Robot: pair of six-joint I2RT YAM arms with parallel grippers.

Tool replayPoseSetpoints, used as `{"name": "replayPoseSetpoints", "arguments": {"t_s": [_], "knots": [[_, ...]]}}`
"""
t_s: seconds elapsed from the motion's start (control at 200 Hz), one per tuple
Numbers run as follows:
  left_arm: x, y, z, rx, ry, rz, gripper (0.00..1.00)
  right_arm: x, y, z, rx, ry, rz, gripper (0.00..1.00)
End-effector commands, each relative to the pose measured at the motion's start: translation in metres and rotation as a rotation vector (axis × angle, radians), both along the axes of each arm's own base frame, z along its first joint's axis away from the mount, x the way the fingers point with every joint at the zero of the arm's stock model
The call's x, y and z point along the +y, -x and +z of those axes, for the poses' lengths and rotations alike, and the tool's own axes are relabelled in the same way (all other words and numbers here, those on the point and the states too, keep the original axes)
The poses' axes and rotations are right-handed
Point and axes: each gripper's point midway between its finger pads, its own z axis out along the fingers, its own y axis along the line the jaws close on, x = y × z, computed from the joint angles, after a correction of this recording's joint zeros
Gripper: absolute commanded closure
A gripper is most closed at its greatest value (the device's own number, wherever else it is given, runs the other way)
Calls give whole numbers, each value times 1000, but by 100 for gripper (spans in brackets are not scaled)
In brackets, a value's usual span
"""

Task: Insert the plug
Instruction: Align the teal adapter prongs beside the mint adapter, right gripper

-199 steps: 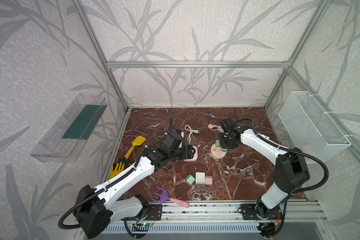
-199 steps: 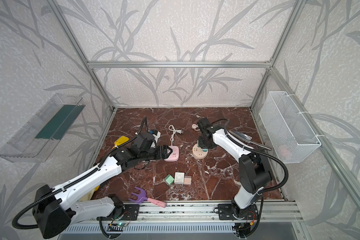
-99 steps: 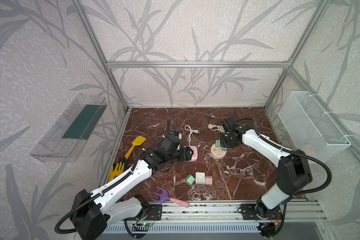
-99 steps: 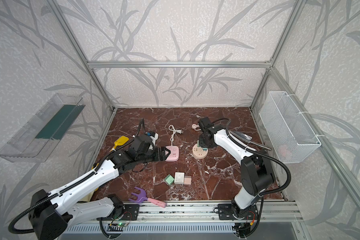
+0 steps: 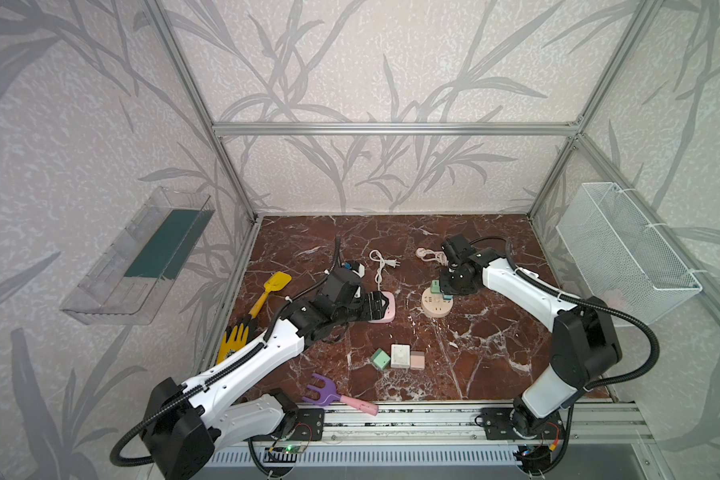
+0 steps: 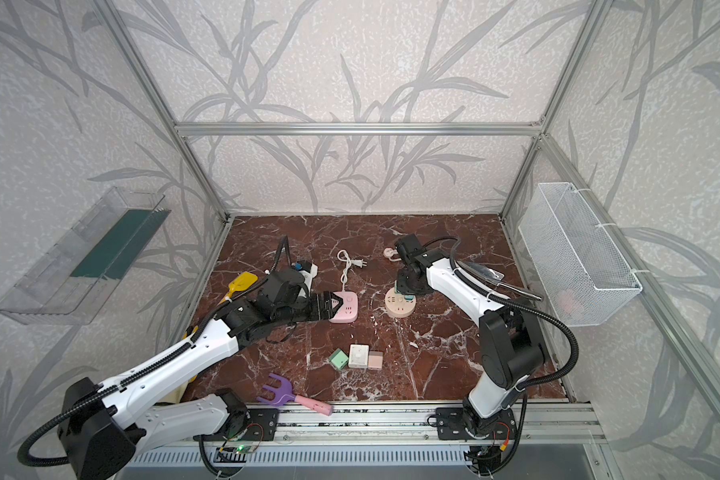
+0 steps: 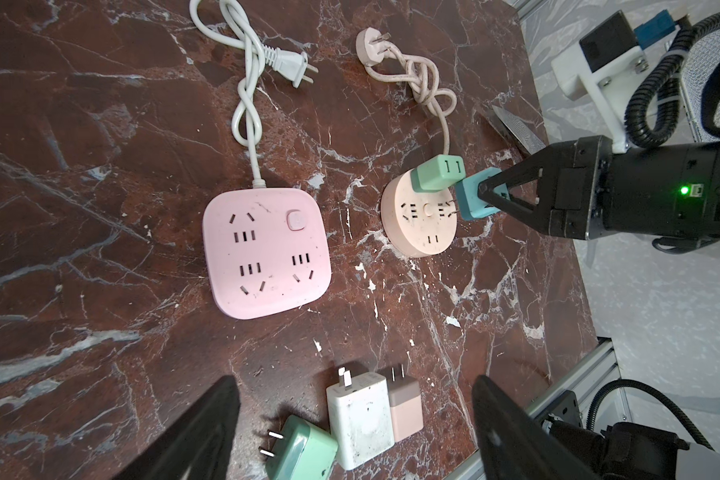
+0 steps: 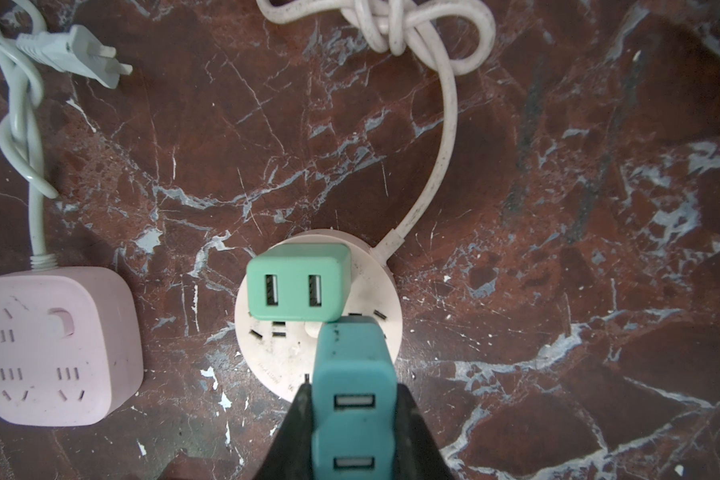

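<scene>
Red marble tabletop (image 5: pixel 474 353) carries everything: left of centre, the left gripper (image 5: pixel 374 306) hangs with its fingers spread wide at the left edge of a pink power strip (image 7: pixel 267 251), holding nothing. To its right, the right gripper (image 8: pixel 353 399) pinches a teal plug (image 7: pixel 470 203) tight. The plug sits low over the right side of a round socket (image 7: pixel 422 232), just beside a green plug (image 8: pixel 296 286) already standing in it.

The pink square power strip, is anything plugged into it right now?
No, in the left wrist view every socket on the pink square power strip is empty.
</scene>
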Motion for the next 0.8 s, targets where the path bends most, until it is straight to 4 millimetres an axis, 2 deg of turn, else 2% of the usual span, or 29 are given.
{"name": "replayPoseSetpoints", "arguments": {"t_s": [0.0,0.31,0.55,0.795], "knots": [[-1,1,-5,11,1,-1,15,-7,0,-11,17,21,-26,100],[-2,1,-6,15,4,-3,15,-7,3,-18,31,20,-30,100],[-3,0,-8,18,0,-9,15,-10,-1,-12,0,19,-46,100],[-6,-1,-11,27,4,-16,15,-12,3,-24,31,25,-51,100]]}}
